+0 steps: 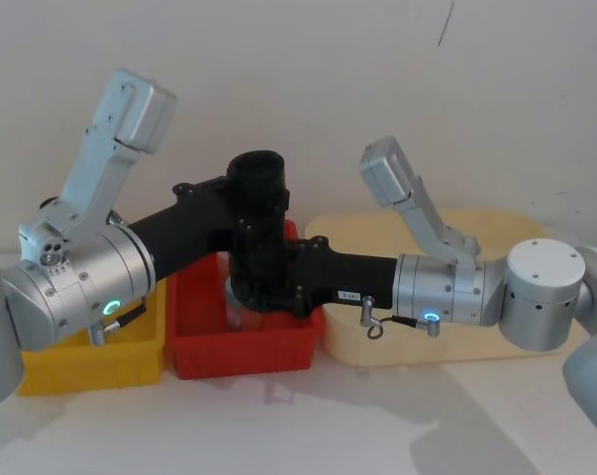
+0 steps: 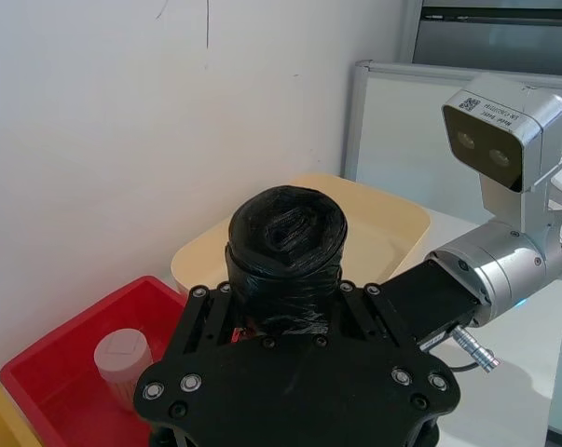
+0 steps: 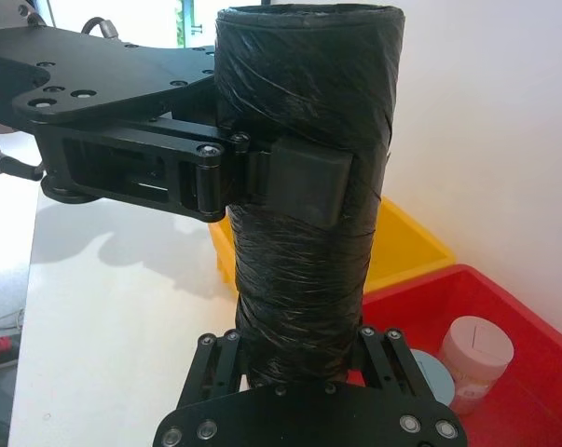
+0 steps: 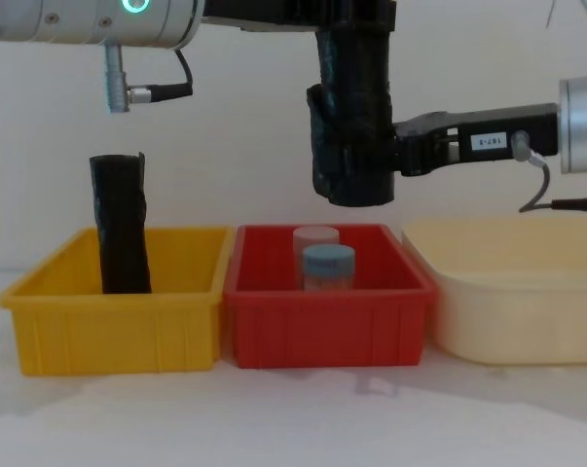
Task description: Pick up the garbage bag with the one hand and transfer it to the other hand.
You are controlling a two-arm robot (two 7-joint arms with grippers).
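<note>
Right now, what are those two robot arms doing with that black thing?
They are passing it from one arm to the other. The thick black roll of crinkly plastic garbage bag is upright in the air above the red plastic bin. The left gripper, on the arm with the green ring, has its jaws shut on the upper part. The right gripper, with the small white label, has its jaws closed round the lower part. Both hold it at once; the left has not let go yet.

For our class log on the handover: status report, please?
Left gripper shut on bag's upper part. Right gripper at its lower part. Bag upright in the air over red bin. Jars below, clear of it.
</note>
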